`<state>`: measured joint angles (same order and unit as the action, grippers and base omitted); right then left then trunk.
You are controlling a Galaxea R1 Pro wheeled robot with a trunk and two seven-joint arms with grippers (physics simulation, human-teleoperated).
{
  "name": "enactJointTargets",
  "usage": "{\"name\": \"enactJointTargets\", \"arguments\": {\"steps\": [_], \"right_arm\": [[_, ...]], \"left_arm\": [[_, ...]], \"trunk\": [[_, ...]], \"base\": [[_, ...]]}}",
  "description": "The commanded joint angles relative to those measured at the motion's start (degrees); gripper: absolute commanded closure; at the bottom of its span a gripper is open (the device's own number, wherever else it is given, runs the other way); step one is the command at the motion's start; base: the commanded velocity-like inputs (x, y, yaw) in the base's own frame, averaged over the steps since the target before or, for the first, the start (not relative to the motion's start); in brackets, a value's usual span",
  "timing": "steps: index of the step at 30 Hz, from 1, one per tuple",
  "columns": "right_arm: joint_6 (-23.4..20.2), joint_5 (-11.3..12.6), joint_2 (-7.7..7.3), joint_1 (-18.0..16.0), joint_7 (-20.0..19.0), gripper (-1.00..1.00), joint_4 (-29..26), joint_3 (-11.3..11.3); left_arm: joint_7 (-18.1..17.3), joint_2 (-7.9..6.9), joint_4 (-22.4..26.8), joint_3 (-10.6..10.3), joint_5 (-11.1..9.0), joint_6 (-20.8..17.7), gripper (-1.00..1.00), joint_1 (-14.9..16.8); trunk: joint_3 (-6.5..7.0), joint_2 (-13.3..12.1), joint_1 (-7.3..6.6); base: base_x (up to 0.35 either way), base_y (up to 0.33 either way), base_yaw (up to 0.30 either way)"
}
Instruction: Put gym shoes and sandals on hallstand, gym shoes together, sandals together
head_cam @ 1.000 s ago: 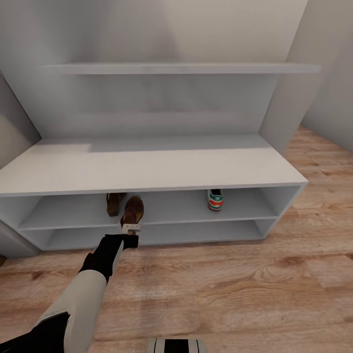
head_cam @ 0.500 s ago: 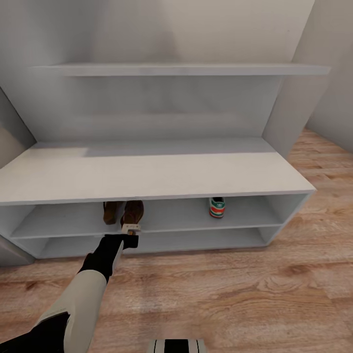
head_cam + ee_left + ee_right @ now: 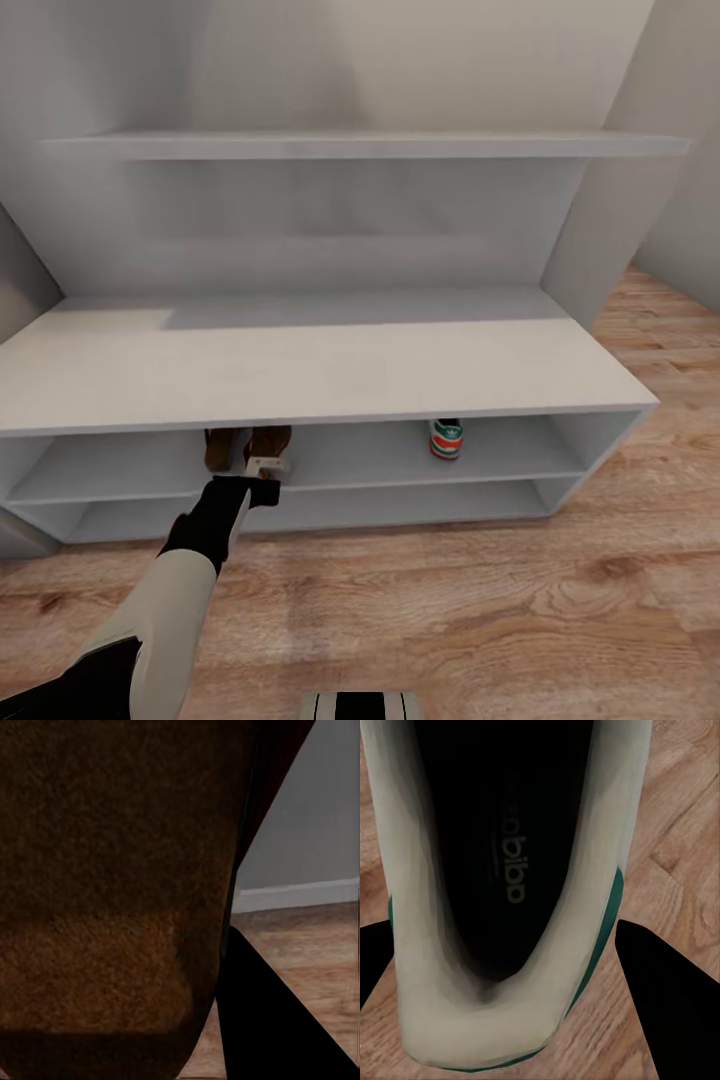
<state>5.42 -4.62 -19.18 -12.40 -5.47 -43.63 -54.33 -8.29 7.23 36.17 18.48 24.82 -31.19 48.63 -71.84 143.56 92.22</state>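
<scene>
The view had drawn nearer the hallstand [image 3: 300, 370], its bench edge now hiding more of the two sandals [image 3: 268, 443] on the upper open shelf. The left gripper [image 3: 264, 470] stayed at that shelf's front edge, closed on the right sandal's heel. One gym shoe [image 3: 446, 438] stood well right, open shelf between. The right gripper [image 3: 510, 967] clasped the other gym shoe [image 3: 510, 892] above the corridor floor [image 3: 480, 610].
</scene>
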Motion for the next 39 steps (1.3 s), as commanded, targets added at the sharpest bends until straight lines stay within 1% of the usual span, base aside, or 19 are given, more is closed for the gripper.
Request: {"name": "enactJointTargets", "arguments": {"steps": [1, 10, 39], "right_arm": [[0.2, -0.5, 0.02, -0.1, -0.4, 1.0, 0.0, -0.3], [0.2, -0.5, 0.02, -0.1, -0.4, 1.0, 0.0, -0.3], [0.2, -0.5, 0.02, -0.1, -0.4, 1.0, 0.0, -0.3]], "left_arm": [[-0.6, 0.06, -0.9, 0.3, -0.2, 2.4, 1.0, 0.0], [-0.6, 0.0, -0.9, 0.3, -0.2, 2.5, 1.0, -0.1], [-0.6, -0.03, -0.8, 0.3, -0.2, 2.5, 1.0, -0.1]], "trunk": [[-0.05, 0.0, 0.04], [-0.05, 0.0, 0.04], [-0.05, 0.0, 0.04]], "base": [[0.097, 0.0, 0.0], [0.16, 0.0, 0.0], [0.023, 0.012, 0.0]]}}
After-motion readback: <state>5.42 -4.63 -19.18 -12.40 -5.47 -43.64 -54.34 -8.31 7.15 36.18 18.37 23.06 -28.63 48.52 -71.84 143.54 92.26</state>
